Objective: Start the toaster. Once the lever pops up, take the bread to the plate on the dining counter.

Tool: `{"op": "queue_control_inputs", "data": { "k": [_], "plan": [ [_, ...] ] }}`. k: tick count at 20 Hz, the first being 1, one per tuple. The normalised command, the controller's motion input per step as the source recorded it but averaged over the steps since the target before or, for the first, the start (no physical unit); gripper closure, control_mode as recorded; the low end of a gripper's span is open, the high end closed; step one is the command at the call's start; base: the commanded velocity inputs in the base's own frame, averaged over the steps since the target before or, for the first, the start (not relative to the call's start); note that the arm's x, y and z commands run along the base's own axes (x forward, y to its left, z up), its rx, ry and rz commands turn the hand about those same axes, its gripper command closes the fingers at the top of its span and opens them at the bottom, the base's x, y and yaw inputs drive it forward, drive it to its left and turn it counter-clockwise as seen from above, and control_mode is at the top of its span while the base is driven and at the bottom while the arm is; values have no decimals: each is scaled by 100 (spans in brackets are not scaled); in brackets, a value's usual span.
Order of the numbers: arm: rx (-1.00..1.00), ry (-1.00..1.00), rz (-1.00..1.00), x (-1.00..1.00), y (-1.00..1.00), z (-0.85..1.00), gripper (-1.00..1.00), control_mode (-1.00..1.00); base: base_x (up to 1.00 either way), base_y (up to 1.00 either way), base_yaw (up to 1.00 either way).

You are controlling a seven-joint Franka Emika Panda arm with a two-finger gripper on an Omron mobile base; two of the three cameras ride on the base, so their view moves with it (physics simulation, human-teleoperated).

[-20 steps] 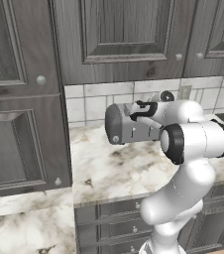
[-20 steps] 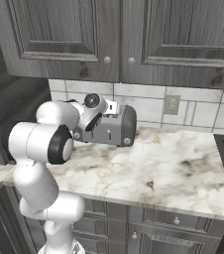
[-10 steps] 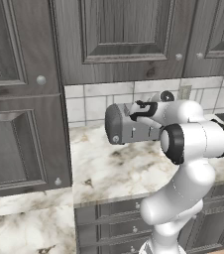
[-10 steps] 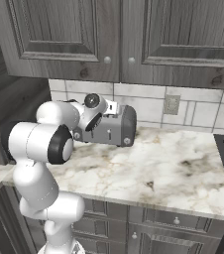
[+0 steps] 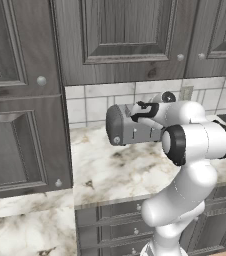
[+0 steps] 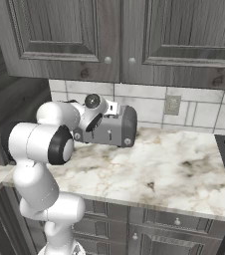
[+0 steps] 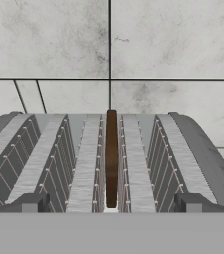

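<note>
Your main risk here is a crooked descent — if the end effector point(image 7: 110, 204) drifts sideways or rolls as it goes down, one fingertip could catch a slot wall or the wire guards of the toaster point(image 5: 131, 127) instead of passing either side of the bread point(image 7: 111, 158), and the slice is thin enough on edge to be pushed askew or missed outright. A second worry is timing: you cannot see the lever from these angles, so you cannot tell whether the toaster has popped; reaching in too soon would likely mean a shallow, slipping pinch on a slice that sits low. The end effector is spread wide and holds nothing, its two dark tips showing at the bottom of the hand view. The bread stands on edge in the middle slot of the toaster, which sits on the counter point(image 6: 179, 169) against the tiled wall point(image 7: 109, 49). It lies straight ahead of the end effector, centred between the tips and apart from both.
</note>
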Motion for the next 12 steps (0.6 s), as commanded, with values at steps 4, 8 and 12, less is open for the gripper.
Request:
{"op": "queue_control_inputs", "data": {
  "k": [4,8,12],
  "plan": [
    [0,0,0,0,0,0,-100,-100,0,0,0],
    [0,0,0,0,0,0,-100,-100,0,0,0],
    [0,0,0,0,0,0,-100,-100,0,0,0]
  ]
}}
